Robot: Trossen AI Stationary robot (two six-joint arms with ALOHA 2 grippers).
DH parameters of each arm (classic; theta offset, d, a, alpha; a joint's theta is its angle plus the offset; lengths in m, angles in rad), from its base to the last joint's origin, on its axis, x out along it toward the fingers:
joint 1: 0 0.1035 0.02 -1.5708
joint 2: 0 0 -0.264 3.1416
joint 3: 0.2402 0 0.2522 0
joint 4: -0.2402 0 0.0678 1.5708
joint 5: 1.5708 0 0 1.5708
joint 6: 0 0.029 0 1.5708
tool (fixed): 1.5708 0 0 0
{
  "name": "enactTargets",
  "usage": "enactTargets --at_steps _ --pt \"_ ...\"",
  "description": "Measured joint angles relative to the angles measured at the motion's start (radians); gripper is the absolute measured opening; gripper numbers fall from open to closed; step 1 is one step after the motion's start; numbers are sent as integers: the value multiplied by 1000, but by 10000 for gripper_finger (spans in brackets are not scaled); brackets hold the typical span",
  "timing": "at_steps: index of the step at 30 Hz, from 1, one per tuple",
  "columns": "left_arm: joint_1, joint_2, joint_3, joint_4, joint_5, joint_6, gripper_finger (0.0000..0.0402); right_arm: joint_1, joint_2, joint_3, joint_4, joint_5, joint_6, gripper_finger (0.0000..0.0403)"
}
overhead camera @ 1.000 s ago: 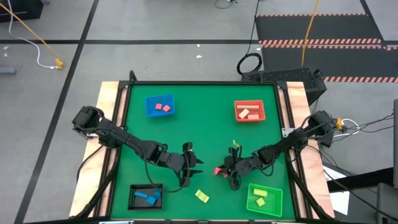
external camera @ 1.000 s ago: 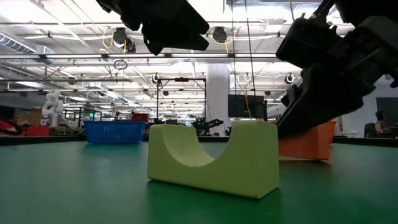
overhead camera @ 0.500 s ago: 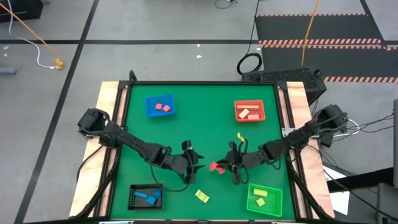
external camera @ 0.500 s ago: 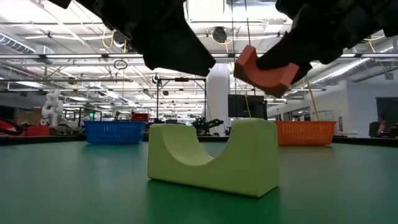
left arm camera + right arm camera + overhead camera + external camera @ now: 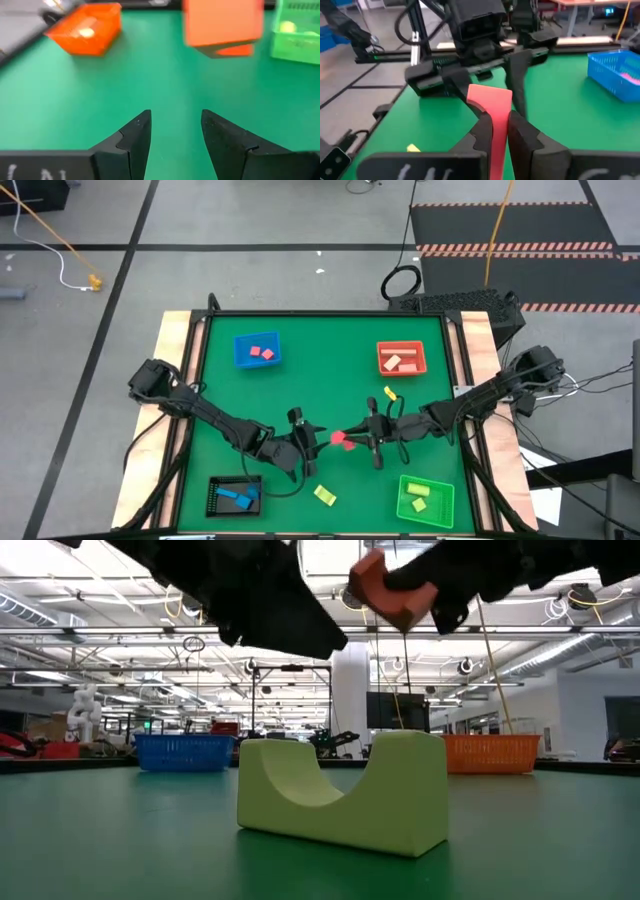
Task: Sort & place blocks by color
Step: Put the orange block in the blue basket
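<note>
Above table centre, right gripper [image 5: 350,441] clamped red arch block [image 5: 338,439], had risen clear of mat, nearing half-open empty left gripper [image 5: 308,442]; handover likely

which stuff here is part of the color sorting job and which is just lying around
Job:
- red block held in the right gripper
- yellow arch block loose on the table
- blue tray, red tray, green tray, black tray, with blocks already in them
- left gripper, open

Lying about:
- cable coil on the floor
- yellow cord

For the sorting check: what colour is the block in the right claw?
Pink-red block; clearest in the right wrist view.
</note>
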Motion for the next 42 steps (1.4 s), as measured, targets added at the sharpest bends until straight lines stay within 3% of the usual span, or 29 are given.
enactTargets --at_steps 8,13,21,25,30,36,42 --pt "-9 -1 0 222 -32 191 175 0 0 0 82 -28 -64 24" --pt "-9 -1 -1 335 43 264 175 0 0 0 112 -34 -89 24" --pt "15 -1 -1 421 96 278 174 2 -1 0 176 -46 -133 24" --pt "24 -1 0 421 107 265 136 2 -1 0 182 -52 -134 34" --pt "25 -1 -1 433 115 253 46 2 -1 1 172 -78 -134 81" --pt "26 -1 0 438 109 236 46 9 -38 1 122 -80 -85 167" --pt "16 -2 0 385 88 223 48 8 -173 1 -137 -73 97 226"
